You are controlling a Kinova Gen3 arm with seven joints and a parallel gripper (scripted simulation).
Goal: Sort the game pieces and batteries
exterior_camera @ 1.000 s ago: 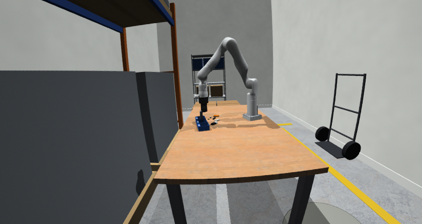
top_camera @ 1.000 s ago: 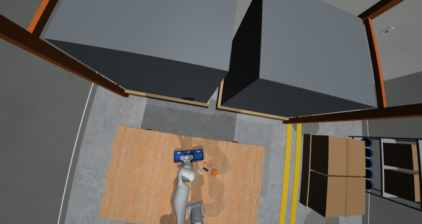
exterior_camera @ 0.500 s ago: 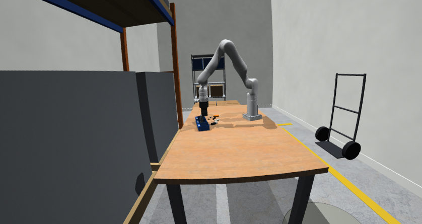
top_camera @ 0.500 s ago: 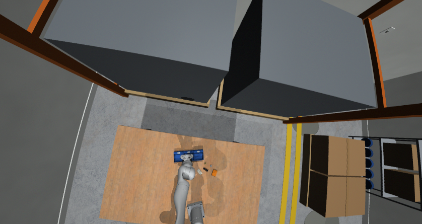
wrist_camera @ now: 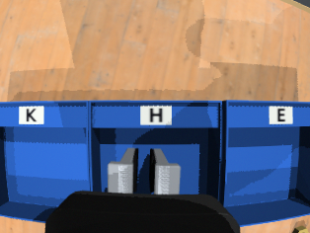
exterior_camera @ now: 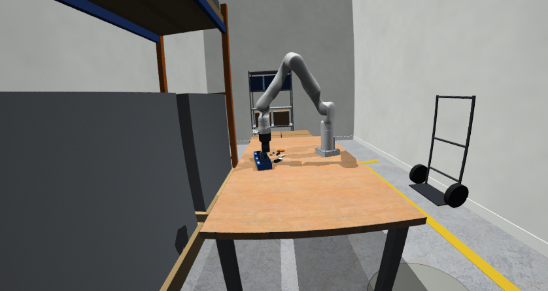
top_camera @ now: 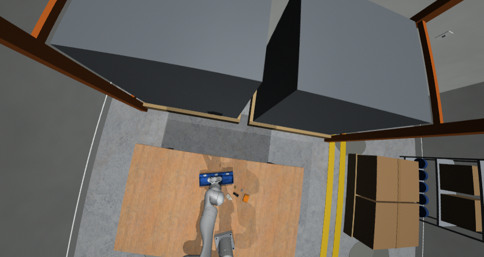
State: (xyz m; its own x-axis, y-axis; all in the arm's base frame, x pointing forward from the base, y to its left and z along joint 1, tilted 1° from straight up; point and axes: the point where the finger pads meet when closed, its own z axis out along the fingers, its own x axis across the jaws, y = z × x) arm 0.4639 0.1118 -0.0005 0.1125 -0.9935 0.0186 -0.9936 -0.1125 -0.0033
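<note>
My gripper point(wrist_camera: 143, 163) point(exterior_camera: 263, 156) points down over the middle bin, marked H point(wrist_camera: 155, 135). Its fingers stand slightly apart, with a narrow gap. Blue shows through the gap, and I see nothing held. The bin marked E point(wrist_camera: 262, 138) is beside it on the right in the wrist view; its visible floor shows no things. Part of bin H's floor is hidden by the fingers and gripper body. Several small things lie beside the bins, including a black thing point(top_camera: 235, 194), a white thing point(top_camera: 229, 197) and an orange thing point(top_camera: 246, 197). They are too small to identify for certain.
The bin marked K point(wrist_camera: 46, 158) adjoins H on the left in the wrist view. The bins stand on the wooden table point(top_camera: 159, 201). The arm's base point(exterior_camera: 327, 152) is on the same table. Large grey blocks point(exterior_camera: 87, 166) stand beyond the table's edge.
</note>
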